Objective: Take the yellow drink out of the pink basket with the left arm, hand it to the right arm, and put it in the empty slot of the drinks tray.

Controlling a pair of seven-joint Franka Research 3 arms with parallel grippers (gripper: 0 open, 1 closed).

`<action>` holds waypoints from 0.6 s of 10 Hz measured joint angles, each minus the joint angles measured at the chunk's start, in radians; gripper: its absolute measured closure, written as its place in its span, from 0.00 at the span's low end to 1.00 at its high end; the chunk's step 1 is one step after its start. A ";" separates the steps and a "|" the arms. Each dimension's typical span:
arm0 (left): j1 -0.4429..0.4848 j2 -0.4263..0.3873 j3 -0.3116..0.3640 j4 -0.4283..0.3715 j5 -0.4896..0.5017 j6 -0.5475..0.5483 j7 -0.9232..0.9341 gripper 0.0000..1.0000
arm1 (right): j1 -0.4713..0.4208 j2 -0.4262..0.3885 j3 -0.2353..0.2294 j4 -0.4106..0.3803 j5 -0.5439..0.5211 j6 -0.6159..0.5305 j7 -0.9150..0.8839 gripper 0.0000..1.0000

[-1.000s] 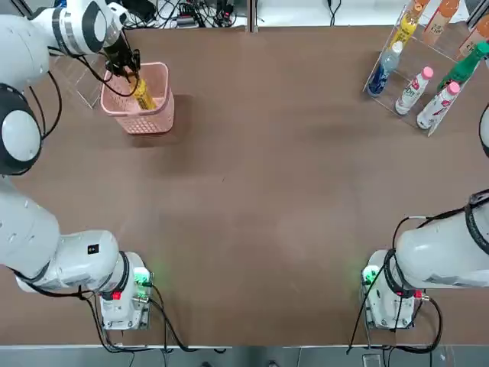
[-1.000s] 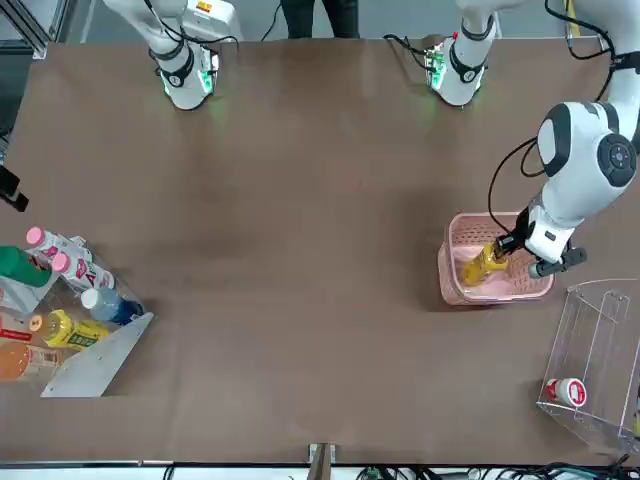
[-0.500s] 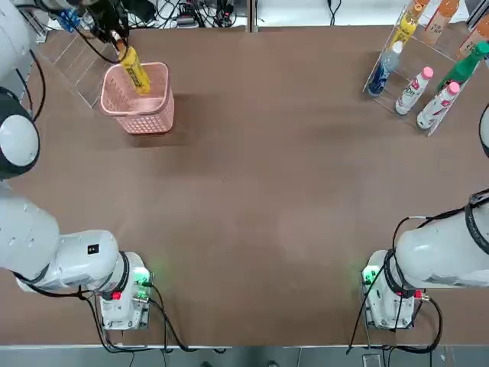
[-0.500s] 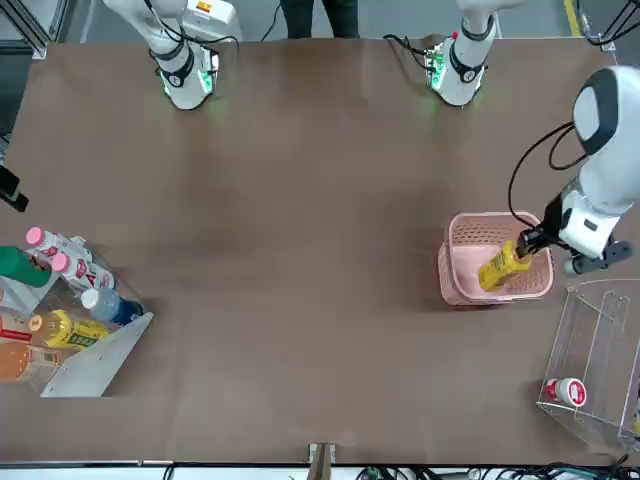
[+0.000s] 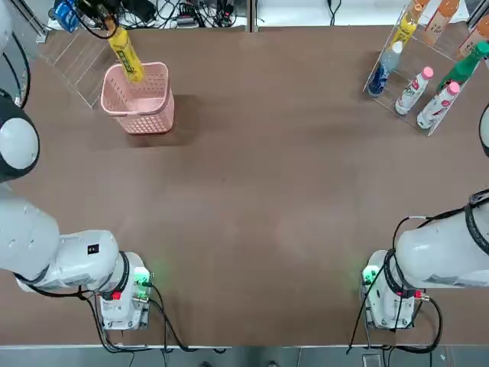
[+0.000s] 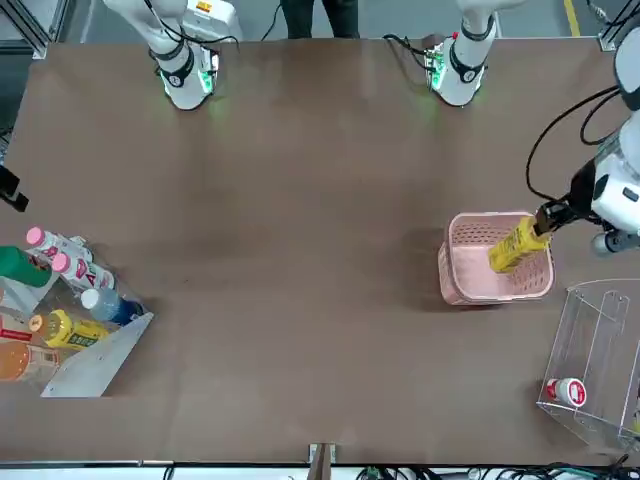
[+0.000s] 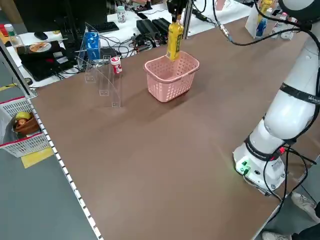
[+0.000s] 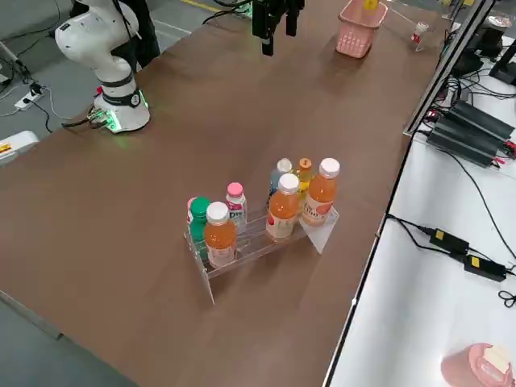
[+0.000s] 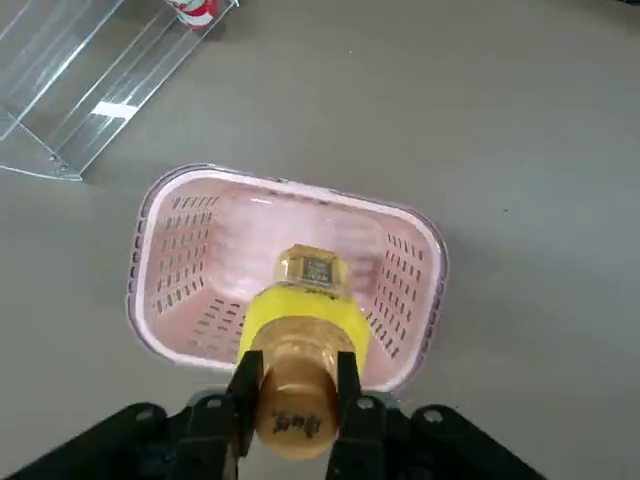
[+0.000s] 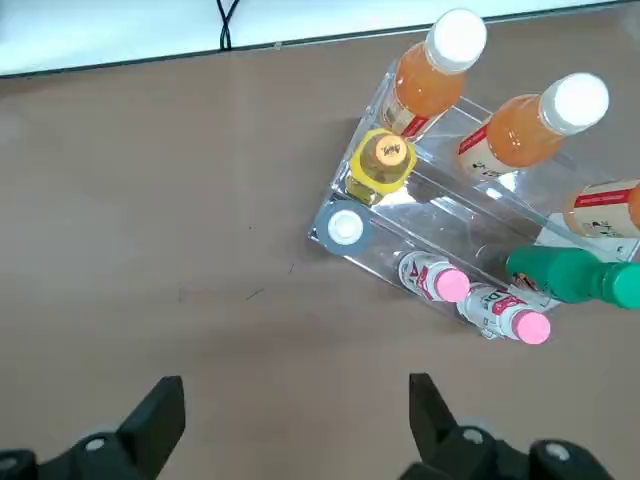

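- Above the far left corner of the desk, the left pincer is clamped on the cap end of one of the two yellow drinks, its two fingers pressed against either side of the neck
- The yellow drink hangs in the air over the one pink basket, its base pointing down into the basket's opening; in the left side view the bottle stands nearly upright with its lower end about level with the rim, and I cannot tell whether it is fully clear of the basket
- The pink basket sits on the desk and holds no other bottle in the left wrist view
- At the far right corner stands the one drinks tray, a clear sloped rack; the right side view shows eight bottles in it: three orange ones with white caps, one small orange-capped one, two white ones with pink caps, one green one, one with a pale cap
- The right pincer hovers above the desk beside the drinks tray, its two fingers spread wide apart and holding nothing
- Beyond the pink basket stands a second clear rack with one small red-and-white bottle lying in it
- Two arm bases with green lights sit at the near edge of the desk, one left and one right
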 joint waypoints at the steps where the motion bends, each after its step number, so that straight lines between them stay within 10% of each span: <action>1: 0.000 -0.001 -0.003 0.052 0.000 -0.056 0.000 0.66 | 0.000 0.000 0.000 0.000 0.000 0.000 0.000 0.01; 6: -0.007 0.009 -0.099 0.143 -0.020 -0.116 -0.088 0.66 | 0.000 0.000 -0.001 0.000 0.000 0.000 0.000 0.01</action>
